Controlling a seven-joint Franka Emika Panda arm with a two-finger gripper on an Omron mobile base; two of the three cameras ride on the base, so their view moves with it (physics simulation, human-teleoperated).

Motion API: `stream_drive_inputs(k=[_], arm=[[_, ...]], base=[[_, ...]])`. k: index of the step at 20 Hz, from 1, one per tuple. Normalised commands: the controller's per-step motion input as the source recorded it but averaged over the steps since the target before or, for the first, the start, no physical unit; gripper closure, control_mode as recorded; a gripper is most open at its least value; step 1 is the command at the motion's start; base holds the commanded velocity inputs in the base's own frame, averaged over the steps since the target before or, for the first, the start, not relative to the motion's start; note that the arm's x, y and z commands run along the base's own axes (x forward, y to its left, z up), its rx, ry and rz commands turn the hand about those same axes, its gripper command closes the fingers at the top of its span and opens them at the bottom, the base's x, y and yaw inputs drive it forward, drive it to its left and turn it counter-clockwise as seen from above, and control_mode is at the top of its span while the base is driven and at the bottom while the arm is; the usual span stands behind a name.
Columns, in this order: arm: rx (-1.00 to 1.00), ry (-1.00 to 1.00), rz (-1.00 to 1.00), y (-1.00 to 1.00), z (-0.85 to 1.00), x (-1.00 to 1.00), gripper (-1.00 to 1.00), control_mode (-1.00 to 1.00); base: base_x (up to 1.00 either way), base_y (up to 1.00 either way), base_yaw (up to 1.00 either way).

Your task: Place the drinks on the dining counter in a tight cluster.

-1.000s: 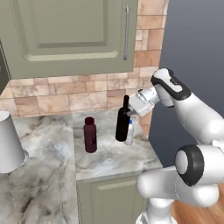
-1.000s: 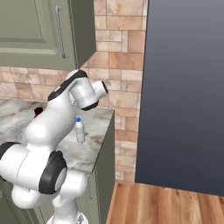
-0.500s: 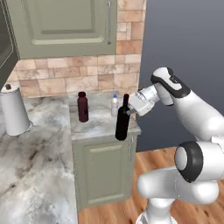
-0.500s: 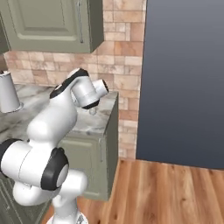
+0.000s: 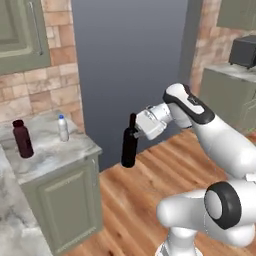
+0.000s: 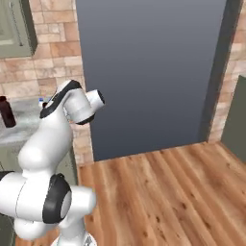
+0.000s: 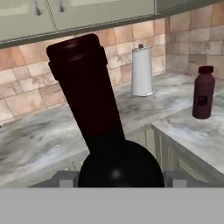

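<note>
My gripper (image 5: 137, 133) is shut on the tall black wine bottle (image 5: 129, 146), holding it by the shoulder upright in the air over the wooden floor, right of the wall counter's end. In the hand view the same wine bottle (image 7: 99, 127) looms large between the jaws. The stout maroon bottle (image 5: 22, 139) and the small whitish bottle with the blue cap (image 5: 63, 128) stand on the marble wall counter (image 5: 47, 155). From the right base view the maroon bottle (image 6: 6, 111) appears at the far left, behind the arm. The dining counter is out of view.
A tall dark grey panel (image 5: 130, 60) rises behind the held bottle. Wooden floor (image 6: 163, 192) spreads to the right. A black appliance (image 5: 245, 50) sits on a far counter at the upper right. A white paper towel roll (image 7: 142, 72) stands on the wall counter.
The whole picture has shifted: the base has swung right, so the wall counter slid to the left. The wine bottle has stayed in the gripper and now hangs off the counter.
</note>
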Motion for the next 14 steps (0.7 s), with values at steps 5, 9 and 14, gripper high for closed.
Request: stream_drive_inputs(k=[5, 9, 14], arm=[[0.0, 0.0, 0.0, 0.0, 0.0, 0.0, 1.0, 1.0], [0.0, 0.0, 0.0, 0.0, 0.0, 0.0, 1.0, 1.0], [0.0, 0.0, 0.0, 0.0, 0.0, 0.0, 1.0, 1.0]], base=[[0.0, 0.0, -1.0], [0.0, 0.0, -0.98], [0.0, 0.0, -0.99]])
